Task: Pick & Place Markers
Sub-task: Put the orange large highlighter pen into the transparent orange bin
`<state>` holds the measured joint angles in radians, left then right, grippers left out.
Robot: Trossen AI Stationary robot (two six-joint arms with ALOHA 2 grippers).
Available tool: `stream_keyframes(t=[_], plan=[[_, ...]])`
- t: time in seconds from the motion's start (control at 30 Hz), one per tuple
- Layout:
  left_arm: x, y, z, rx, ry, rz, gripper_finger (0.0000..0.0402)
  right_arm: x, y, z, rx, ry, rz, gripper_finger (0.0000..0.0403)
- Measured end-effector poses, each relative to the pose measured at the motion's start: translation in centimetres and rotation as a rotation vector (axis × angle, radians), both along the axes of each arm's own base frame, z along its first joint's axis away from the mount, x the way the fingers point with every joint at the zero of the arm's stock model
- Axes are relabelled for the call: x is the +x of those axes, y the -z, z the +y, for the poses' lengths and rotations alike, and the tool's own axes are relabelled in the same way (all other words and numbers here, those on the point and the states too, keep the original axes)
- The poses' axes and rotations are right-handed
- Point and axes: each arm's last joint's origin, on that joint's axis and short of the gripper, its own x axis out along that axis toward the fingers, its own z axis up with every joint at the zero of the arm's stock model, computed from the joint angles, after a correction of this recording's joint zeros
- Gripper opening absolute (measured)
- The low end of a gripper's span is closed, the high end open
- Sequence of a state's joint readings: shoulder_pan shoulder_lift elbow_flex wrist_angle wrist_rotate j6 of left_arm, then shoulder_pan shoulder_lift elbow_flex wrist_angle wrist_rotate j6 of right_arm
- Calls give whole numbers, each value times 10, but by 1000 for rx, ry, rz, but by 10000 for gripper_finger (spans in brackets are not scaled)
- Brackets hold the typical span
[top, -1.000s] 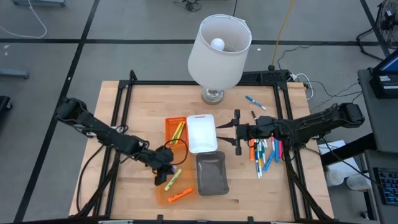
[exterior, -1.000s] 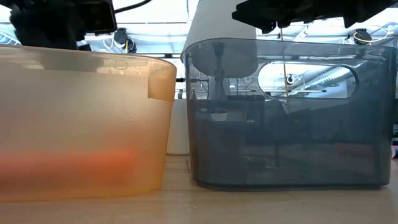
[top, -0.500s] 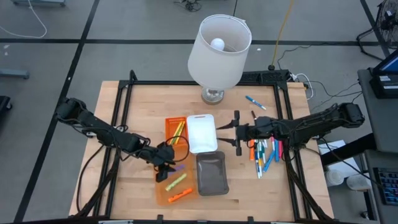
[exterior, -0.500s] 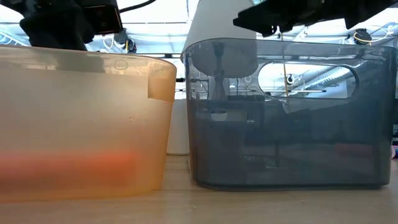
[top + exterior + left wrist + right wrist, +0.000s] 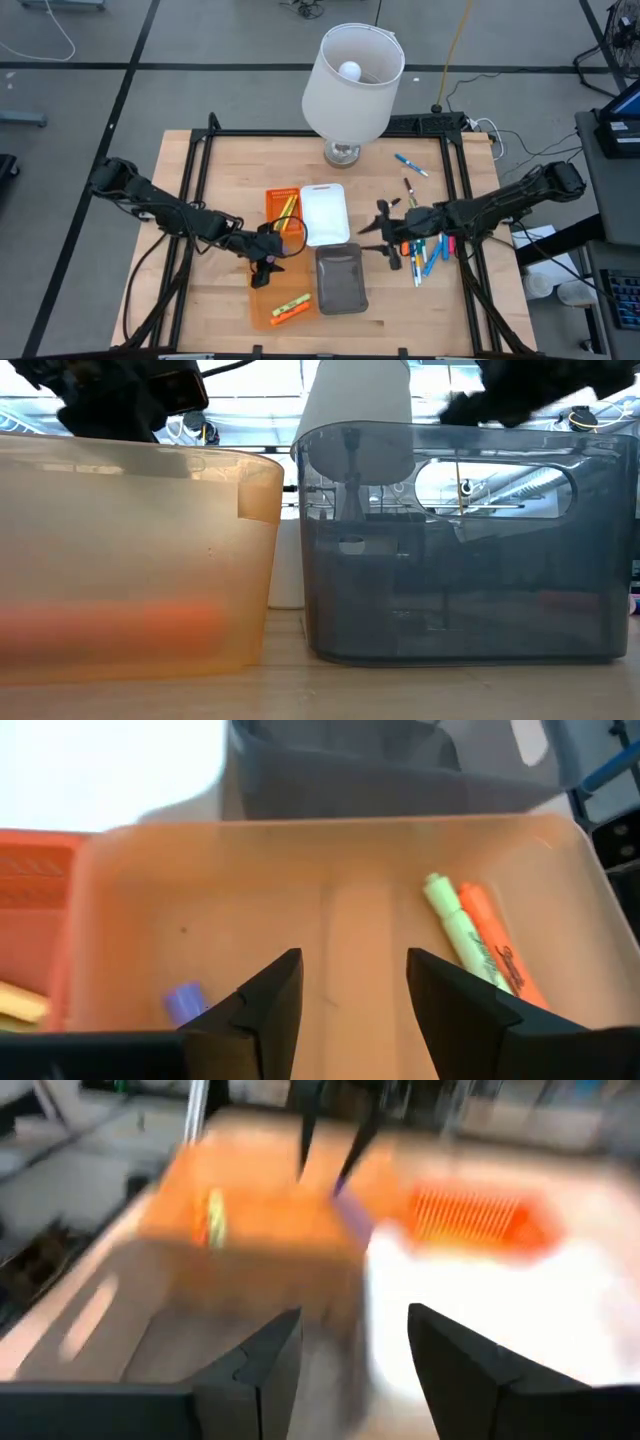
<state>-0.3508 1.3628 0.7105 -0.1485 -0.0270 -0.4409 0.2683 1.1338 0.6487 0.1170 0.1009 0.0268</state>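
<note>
Markers in mixed colours, mostly in a loose heap near the right edge of the bare wooden desk, two more lying apart toward the far right corner; heap just beside the right gripper, on its side toward the right edge, long axes running roughly from near edge to far edge and so, by the look of it, crosswise to that arm's reach; right jaws apart with nothing between them in the right wrist view, and this arm clearly the nearer one for the next pick; left gripper well apart from the heap, hanging over the far end of the translucent orange plastic tray near the desk's front edge, jaws apart and empty in the left wrist view; inside that tray a pale green highlighter and an orange highlighter side by side and touching, plus a short purple marker lying alone toward the other side wall; next to it a smoky grey plastic tray, seemingly with nothing in it; behind these, toward the middle of the desk, a slotted solid-orange tray holding a yellow and a green marker, and a white rectangular tray, contents not discernible; white-shaded table lamp at the far edge; most of the sorting, judging by the heap, not yet done.
</note>
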Motion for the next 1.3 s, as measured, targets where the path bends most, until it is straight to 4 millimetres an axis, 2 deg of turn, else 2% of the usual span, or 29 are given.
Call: stream_keyframes(t=[0.1,0.2,0.33,0.47,0.57,0.77,0.9,1.0,1.13,1.3], plan=[[2,-5,6,24,10,-43,184,-10,9,4,61,35,137,171],[5,-13,13,33,14,-113,184,-18,18,5,117,156,251,171],[9,-34,23,42,16,-286,184,-28,27,-1,133,367,375,171],[8,-60,33,88,25,-481,184,-35,27,-6,165,515,560,171],[2,-79,41,188,58,-622,184,-33,23,-6,141,545,677,171],[-16,-111,52,432,119,-832,184,-7,7,-1,215,696,905,170],[-26,-127,59,545,114,-929,184,3,10,0,263,841,1064,170],[-33,-134,64,589,88,-965,184,5,17,1,334,945,1099,171],[-40,-140,72,636,-4,-963,184,7,27,2,427,1083,1063,169],[-38,-138,79,603,-99,-925,184,4,36,1,471,1198,986,160]])
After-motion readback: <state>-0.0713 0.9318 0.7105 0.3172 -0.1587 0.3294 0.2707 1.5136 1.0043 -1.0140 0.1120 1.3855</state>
